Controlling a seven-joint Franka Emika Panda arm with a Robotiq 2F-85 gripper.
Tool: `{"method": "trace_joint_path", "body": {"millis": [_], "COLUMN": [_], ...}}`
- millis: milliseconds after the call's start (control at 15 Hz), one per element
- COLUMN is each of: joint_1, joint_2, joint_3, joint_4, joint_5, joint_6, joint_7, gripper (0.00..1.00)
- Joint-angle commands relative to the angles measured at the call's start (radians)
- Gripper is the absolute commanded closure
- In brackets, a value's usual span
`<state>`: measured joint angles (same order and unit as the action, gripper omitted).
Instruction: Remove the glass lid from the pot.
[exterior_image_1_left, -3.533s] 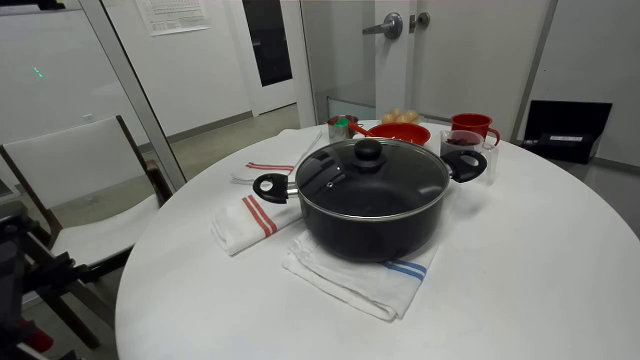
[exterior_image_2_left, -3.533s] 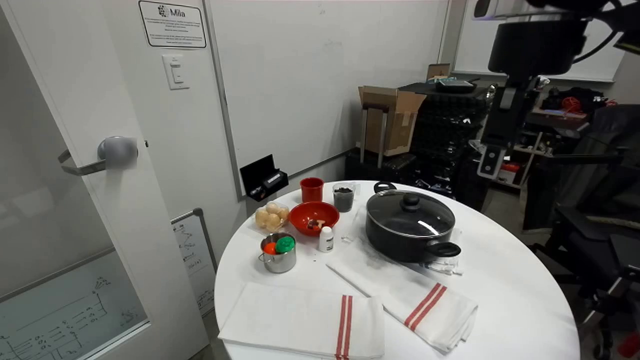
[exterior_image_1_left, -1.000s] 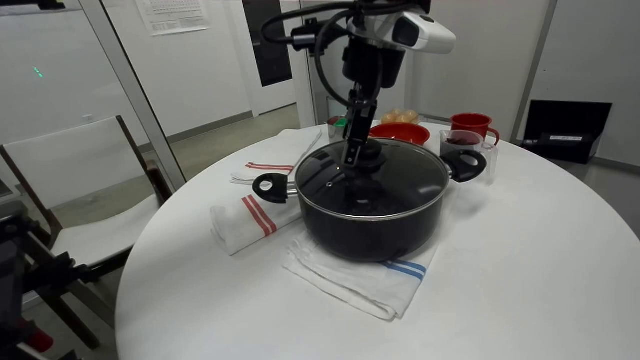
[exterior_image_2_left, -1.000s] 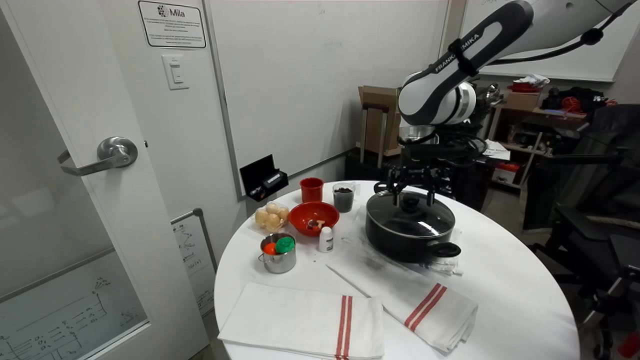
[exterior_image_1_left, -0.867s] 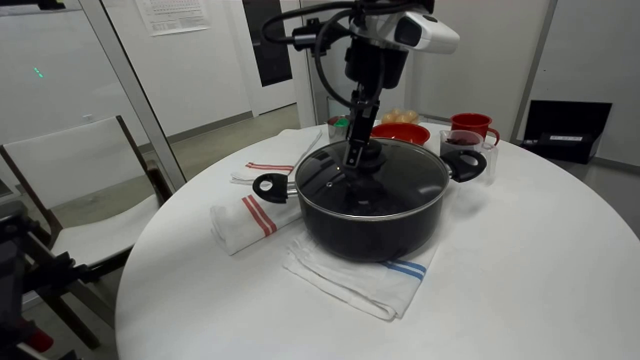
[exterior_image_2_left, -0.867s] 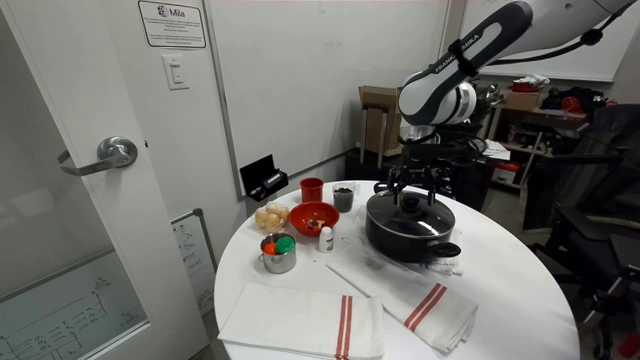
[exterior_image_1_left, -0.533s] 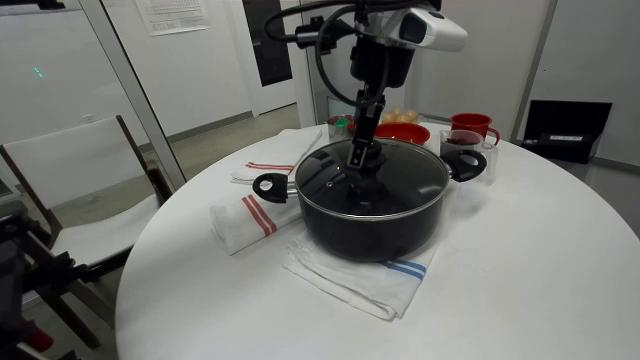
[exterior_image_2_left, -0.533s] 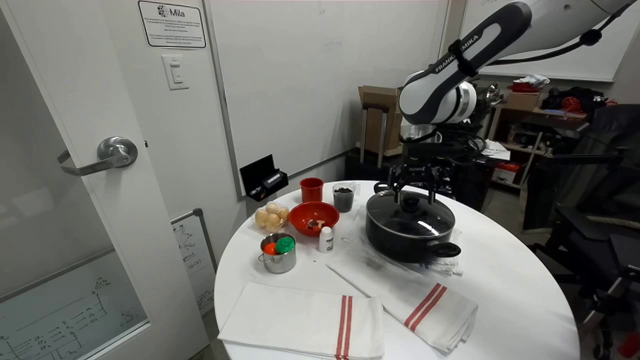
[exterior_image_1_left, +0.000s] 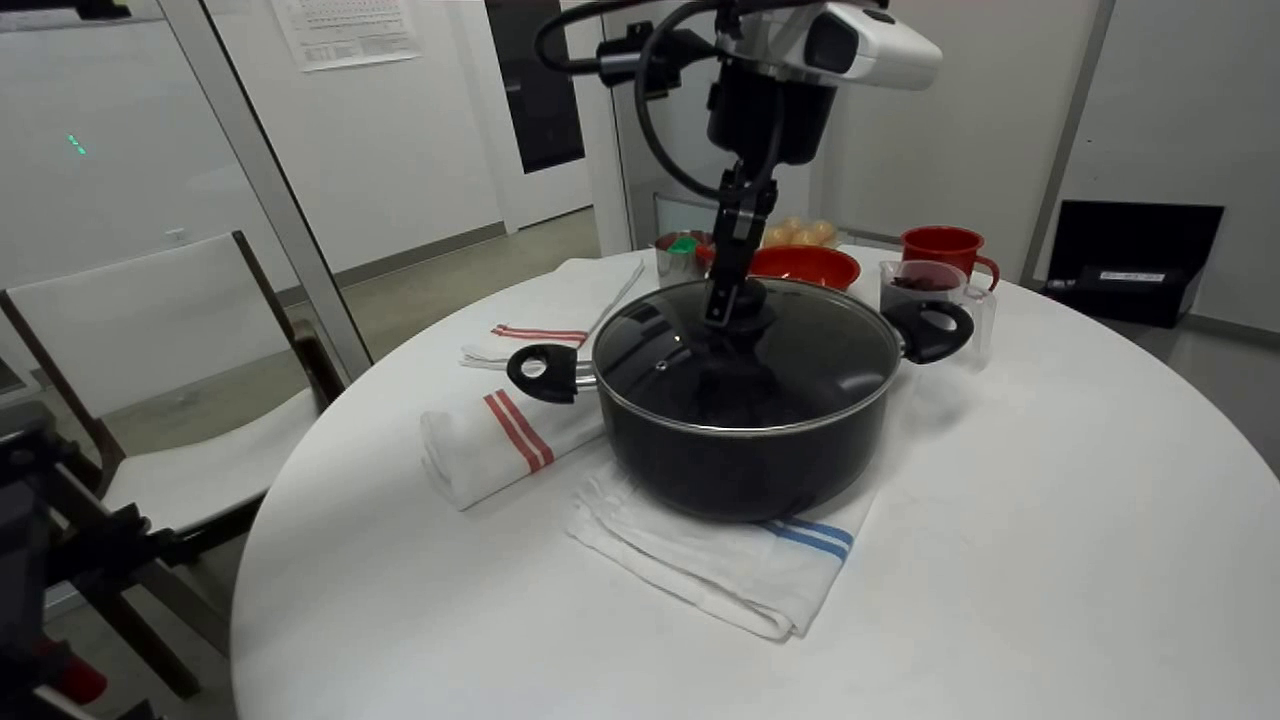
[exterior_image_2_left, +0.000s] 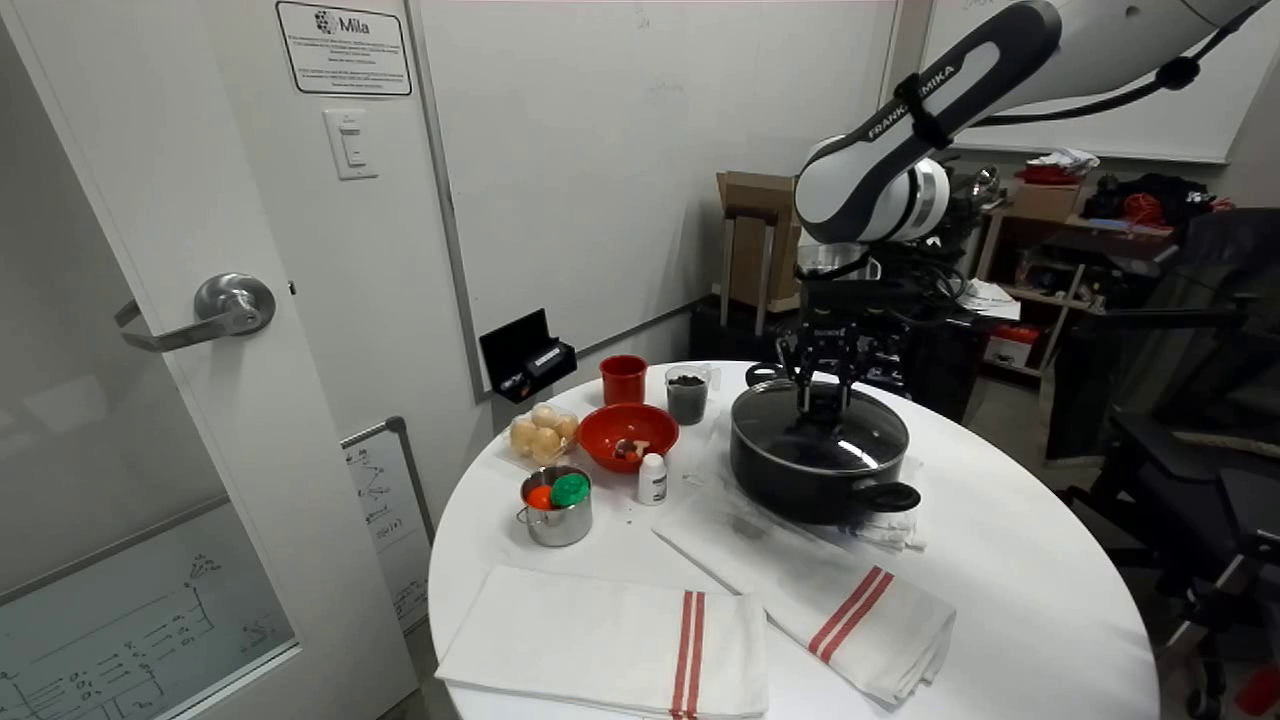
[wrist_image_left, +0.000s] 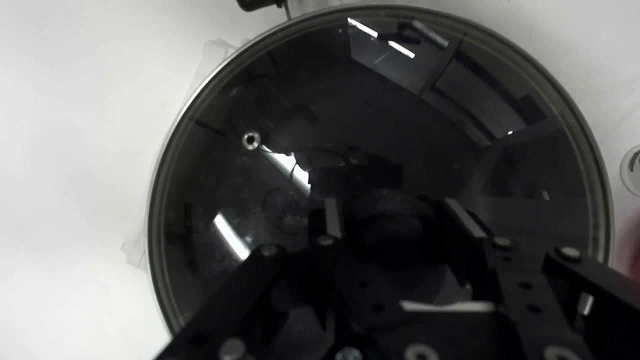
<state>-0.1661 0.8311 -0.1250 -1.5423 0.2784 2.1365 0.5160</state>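
A gripper (exterior_image_2_left: 825, 406) reaches down over a round white table (exterior_image_1_left: 1060, 560), its two fingers (exterior_image_2_left: 803, 398) drawn in on the black knob (exterior_image_1_left: 752, 293) of a glass lid (exterior_image_1_left: 800, 365). The knob lies directly below the gripper, between the fingertips; in an exterior view one finger stands to its left, its partner to its right, and the pair appears to grip it. The lid rests flat across the pot (exterior_image_1_left: 745, 475), no clear gap beneath it, so the removal itself looks yet to be done. With the hold at the lid's centre and glass spreading wide around it, the next move likely calls for a straight upward pull before any sideways travel. A red bowl (exterior_image_1_left: 808, 265) sits just beyond the pot's far side, a plastic jug (exterior_image_1_left: 925, 278) behind the right handle (exterior_image_1_left: 935, 345); a low swing that way could strike them.
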Motion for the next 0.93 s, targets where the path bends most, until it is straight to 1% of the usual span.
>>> {"method": "trace_joint_path", "body": {"millis": [0,467,867], "joint_1": [0.012,0.023,0.045], "joint_2": [0.016,-0.033,-0.096], "joint_3": [-0.01,-0.011,-0.012], "joint_4": [0.02,-0.049,-0.15], "joint_5": [0.014,0.012,0.007], "joint_6": [0.004,0.043,0.133], "joint_7": [0.017,0.003,-0.006], "gripper": [0.76,0.77,0.77]}}
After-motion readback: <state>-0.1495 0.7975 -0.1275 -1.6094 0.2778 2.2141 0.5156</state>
